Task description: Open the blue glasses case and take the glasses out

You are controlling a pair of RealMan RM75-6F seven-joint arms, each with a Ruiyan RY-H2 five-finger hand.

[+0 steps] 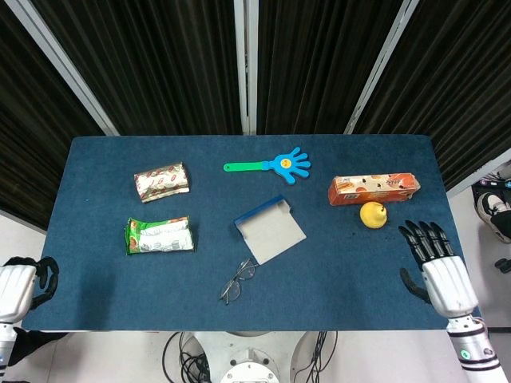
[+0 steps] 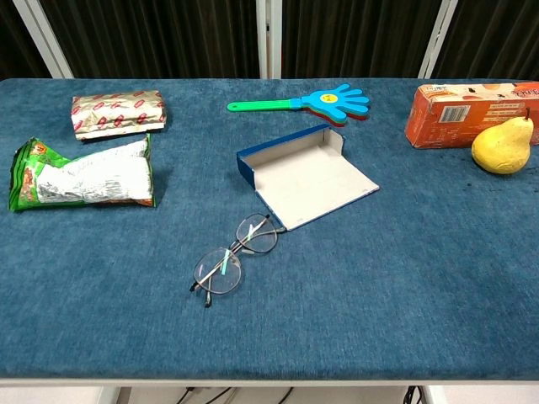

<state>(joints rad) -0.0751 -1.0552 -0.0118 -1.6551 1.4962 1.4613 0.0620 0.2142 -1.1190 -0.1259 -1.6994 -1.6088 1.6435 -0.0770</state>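
Lying flat on the table [image 2: 438,278], the blue glasses case [image 2: 305,175] was open, and its pale inside faced up. Everything else here is placed from that case.

Far to the left of the case, off the near left corner of the table, was the left hand [image 1: 22,286]. Its dark fingers [image 1: 46,278] were curled in and there was nothing in them. Only the head view showed it.

Left of the case lay a green snack bag [image 2: 82,175]. Behind that bag, still left of the case, lay a smaller red and silver snack pack [image 2: 118,111].

Just in front of the case, a little to its left, lay the glasses [image 2: 230,263]. They were out of the case and rested on the blue cloth. One lens was near the front corner of the case, but I could not tell if they touched. No hand was holding the glasses.

Behind the case lay a toy clapper [image 2: 313,102] with a green handle and a blue hand shape.

To the right of the case and a bit behind it sat an orange box [image 2: 467,112]. A yellow pear [image 2: 503,146] stood just in front of the box, right beside it.

Far to the right of the case, at the right edge of the table, was the right hand [image 1: 437,269]. Its fingers [image 1: 421,237] were spread wide and straight, and it held nothing. Only the head view showed it.
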